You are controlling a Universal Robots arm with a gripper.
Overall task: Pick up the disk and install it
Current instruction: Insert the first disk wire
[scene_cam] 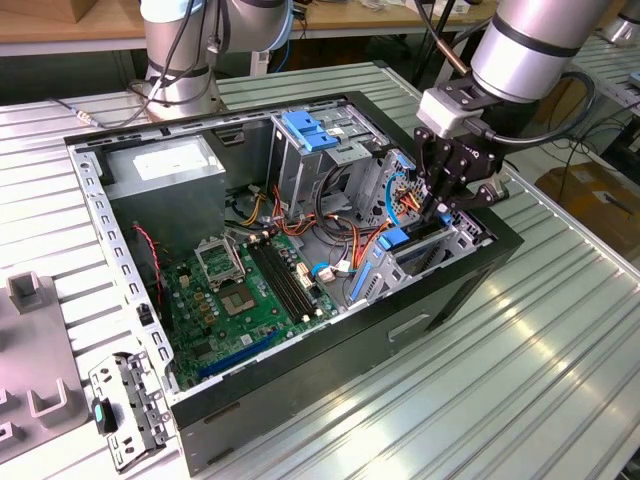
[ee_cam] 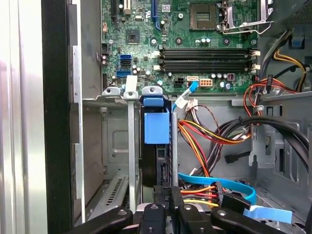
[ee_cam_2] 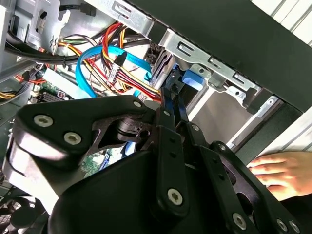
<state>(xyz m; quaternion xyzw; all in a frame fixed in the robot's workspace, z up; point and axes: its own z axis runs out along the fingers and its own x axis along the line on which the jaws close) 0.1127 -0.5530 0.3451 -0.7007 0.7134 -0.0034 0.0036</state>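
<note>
The disk [scene_cam: 405,243] stands on edge in the metal drive bay [scene_cam: 468,240] at the corner of the open computer case on the exterior view's right. In the first wrist view it shows edge-on, the disk [ee_cam: 156,126] with its blue carrier end over a dark body, between the bay's metal walls [ee_cam: 117,146]. My gripper [scene_cam: 443,208] hangs over the bay with its black fingers down at the disk's end. In the second wrist view the gripper [ee_cam_2: 169,95] has its fingers drawn close on a thin blue and dark edge of the disk [ee_cam_2: 191,78]. The gripper [ee_cam: 169,195] is also seen in the first wrist view.
Orange, red and blue cables [scene_cam: 350,215] crowd the space beside the bay. A tall metal cage with a blue latch [scene_cam: 305,135] stands behind. The motherboard [scene_cam: 245,290] lies low in the case. A person's hand [ee_cam_2: 278,170] rests outside the case wall. A loose bracket [scene_cam: 125,410] lies on the table.
</note>
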